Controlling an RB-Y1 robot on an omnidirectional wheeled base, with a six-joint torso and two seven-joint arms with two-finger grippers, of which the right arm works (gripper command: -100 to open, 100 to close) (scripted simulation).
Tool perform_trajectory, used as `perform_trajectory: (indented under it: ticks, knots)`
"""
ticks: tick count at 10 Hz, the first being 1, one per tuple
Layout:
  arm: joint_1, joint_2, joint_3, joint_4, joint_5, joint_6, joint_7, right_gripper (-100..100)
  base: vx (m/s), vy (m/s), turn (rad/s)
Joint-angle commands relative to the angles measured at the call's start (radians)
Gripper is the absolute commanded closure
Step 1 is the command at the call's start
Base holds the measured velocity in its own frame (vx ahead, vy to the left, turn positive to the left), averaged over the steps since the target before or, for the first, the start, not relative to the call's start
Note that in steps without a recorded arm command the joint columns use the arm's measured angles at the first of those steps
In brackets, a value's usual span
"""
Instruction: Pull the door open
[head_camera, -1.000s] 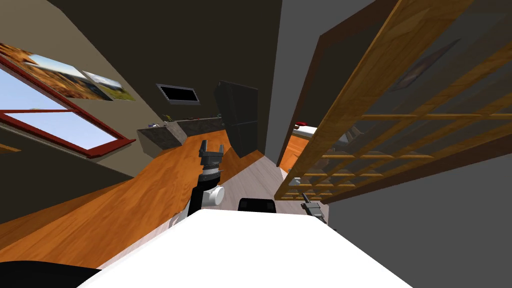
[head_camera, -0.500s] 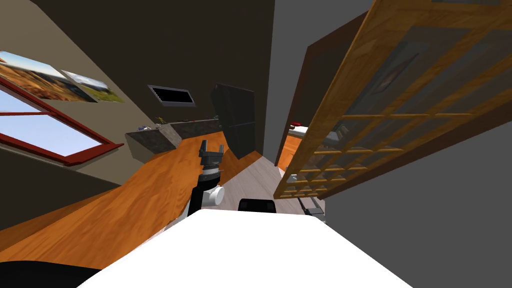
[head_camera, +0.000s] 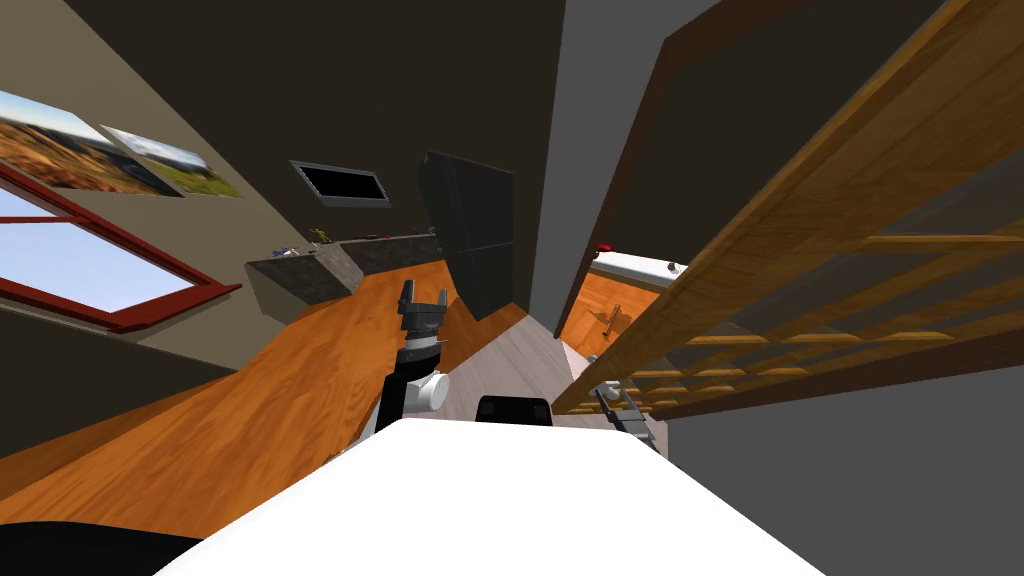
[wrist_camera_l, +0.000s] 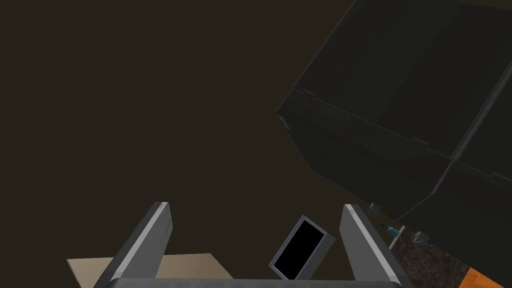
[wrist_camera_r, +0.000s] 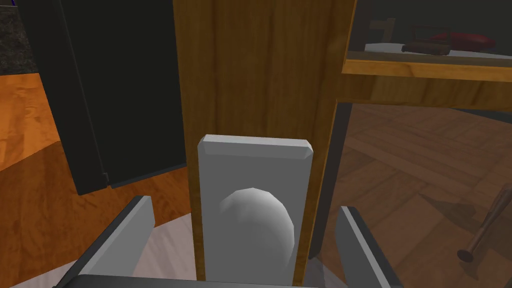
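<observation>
the right gripper (wrist_camera_r: 245, 206) is spread wide, its fingers (wrist_camera_r: 131, 225) standing on either side of the round grey knob (wrist_camera_r: 257, 227) without pressing it. the knob sits on a grey plate (wrist_camera_r: 255, 157) on the wooden edge of the glazed door (wrist_camera_r: 250, 65), which in the head view slants across the right, swung partly out from its dark brown frame (head_camera: 640, 150). the left gripper (head_camera: 422, 303) is held out over the orange floor (head_camera: 250, 420), fingers apart with nothing between them.

Door (head_camera: 800, 215): light wood frame, grid of glass panes, leaf standing partly open off dark jamb. Grey rectangular plate (wrist_camera_r: 255, 155) on stile, rounded grey knob (wrist_camera_r: 257, 225) on it.
</observation>
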Motion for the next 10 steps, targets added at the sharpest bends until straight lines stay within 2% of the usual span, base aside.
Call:
perform_trajectory:
  ticks: [1, 6, 7, 8, 9, 10]
  knots:
    - [0.002, 0.0, 0.001, 0.0, 0.0, -0.002, 0.0, 100, -0.015, 0.003, -0.014]
    - [0.002, 0.0, 0.001, 0.0, 0.0, -0.002, 0.0, 100, -0.025, -0.001, 0.0]
    - [0.004, 0.006, 0.015, 0.027, 0.015, -0.031, -0.002, 100, -0.03, -0.012, 0.0]
    - [0.005, 0.009, 0.02, 0.035, 0.021, -0.042, -0.003, 100, -0.051, -0.014, -0.011]
    - [0.007, 0.014, 0.032, 0.054, 0.033, -0.069, -0.005, 100, -0.059, -0.026, -0.016]
    - [0.008, 0.017, 0.038, 0.064, 0.039, -0.084, -0.007, 100, -0.051, -0.026, -0.011]
